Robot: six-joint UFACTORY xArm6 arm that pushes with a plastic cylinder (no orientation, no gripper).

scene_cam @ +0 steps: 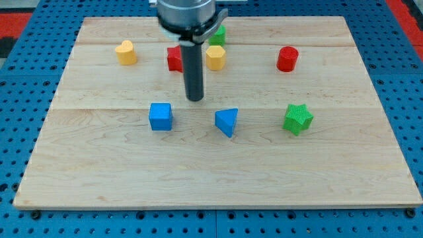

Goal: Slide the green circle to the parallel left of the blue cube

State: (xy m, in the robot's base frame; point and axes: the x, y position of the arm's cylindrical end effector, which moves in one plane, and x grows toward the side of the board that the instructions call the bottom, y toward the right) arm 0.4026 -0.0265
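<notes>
The green circle sits near the view's top, partly hidden behind the arm's housing. The blue cube lies left of centre on the wooden board. My tip rests on the board, up and to the right of the blue cube and well below the green circle. It touches no block.
A yellow heart-like block lies at upper left. A red block and a yellow hexagon flank the rod. A red cylinder is at upper right, a blue triangle at centre, a green star at right.
</notes>
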